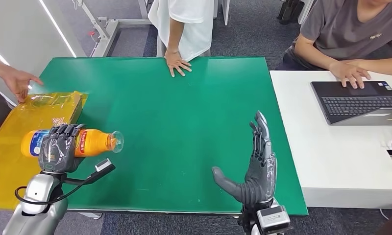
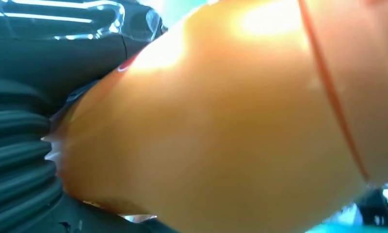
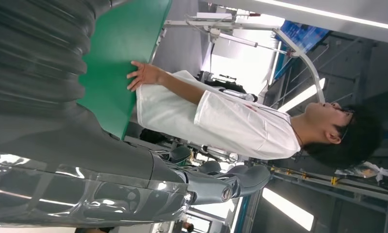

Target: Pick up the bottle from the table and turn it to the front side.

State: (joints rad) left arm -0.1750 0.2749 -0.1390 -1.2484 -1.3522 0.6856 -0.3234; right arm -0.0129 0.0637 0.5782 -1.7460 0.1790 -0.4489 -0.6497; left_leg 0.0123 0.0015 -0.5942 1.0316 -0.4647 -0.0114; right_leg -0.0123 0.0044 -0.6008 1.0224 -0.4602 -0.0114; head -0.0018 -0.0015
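The left hand (image 1: pixel 61 147) wraps its dark, jointed fingers around the middle of the bottle (image 1: pixel 93 142), holding it on its side above the left edge of the green table (image 1: pixel 184 122); the bottle is clear plastic filled with orange liquid, with a blue and red label and a pale cap pointing toward the table's middle. Close up from the left wrist, the bottle (image 2: pixel 231 126) is a smooth, glossy orange curve crossed by a thin red line, pressed against the ribbed grey cover of the hand. Behind and left of it lies a crinkled sheet of yellow plastic (image 1: pixel 8 147) (shiny, draped over a box-like shape).

The right hand (image 1: pixel 255 164) holds nothing; its fingers are straight and stretched forward, thumb out to the side, over the table's near right part.

A person's hand (image 1: pixel 177 62) lies flat on the far edge of the matte green surface; another hand (image 1: pixel 17 81) reaches in at the left; a third person rests a hand on a dark laptop (image 1: pixel 360 102) on the white table (image 1: pixel 331 161) to the right.
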